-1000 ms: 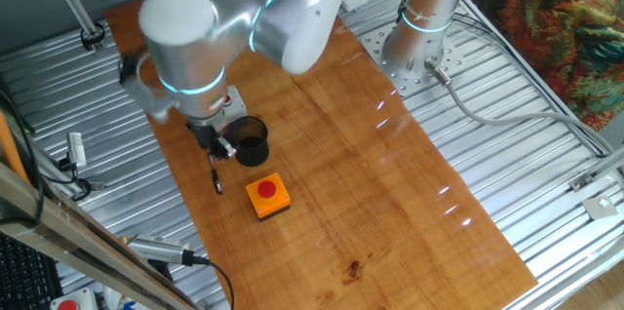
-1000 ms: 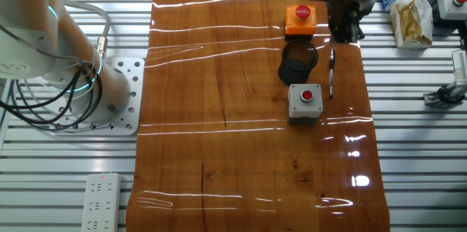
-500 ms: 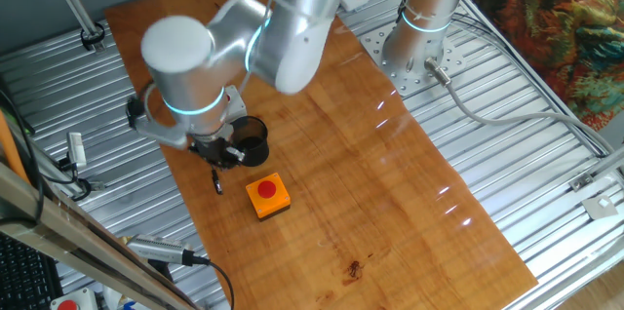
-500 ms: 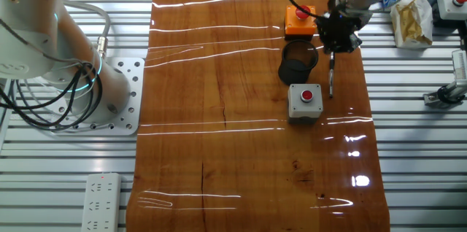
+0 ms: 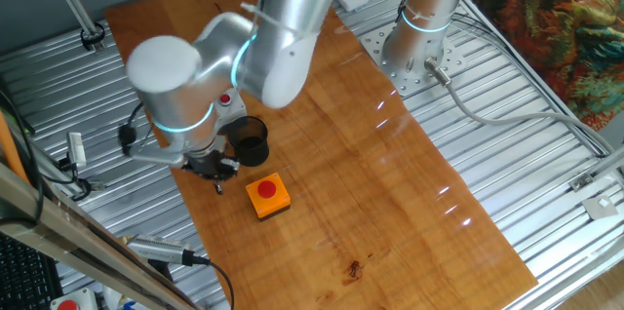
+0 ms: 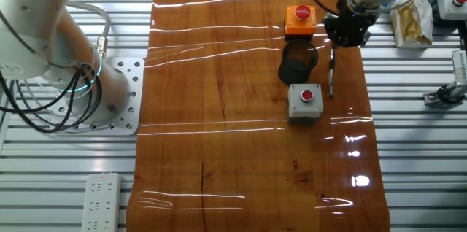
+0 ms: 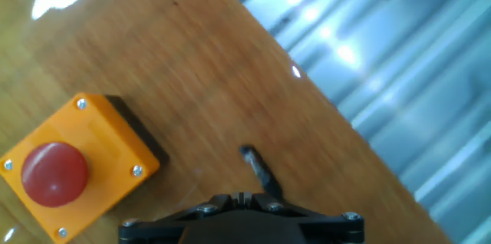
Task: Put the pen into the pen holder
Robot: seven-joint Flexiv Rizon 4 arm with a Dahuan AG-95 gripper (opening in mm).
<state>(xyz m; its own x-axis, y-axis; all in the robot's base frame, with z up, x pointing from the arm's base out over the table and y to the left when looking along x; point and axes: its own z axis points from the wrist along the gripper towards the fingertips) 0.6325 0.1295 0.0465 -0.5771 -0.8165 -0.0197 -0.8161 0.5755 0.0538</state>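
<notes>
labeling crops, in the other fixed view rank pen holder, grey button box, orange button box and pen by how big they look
1. pen holder and grey button box: look alike, not ranked.
2. orange button box: slightly smaller.
3. pen: thinnest, its upper end hidden under the gripper.

glossy wooden tabletop [image 6: 241,101], ribbed metal bench [image 5: 546,144], shiny orange box [image 7: 77,163]

Bright, even light fills all three views. In the other fixed view the glossy worktop [image 6: 241,115] carries long white streaks of glare across its top and white spots near its lower right. One fixed view shows small glints on the wood and soft motion blur on the arm [image 5: 195,76]. The hand view is blurred throughout, with a white glare patch at top left and washed-out metal slats [image 7: 399,67].
</notes>
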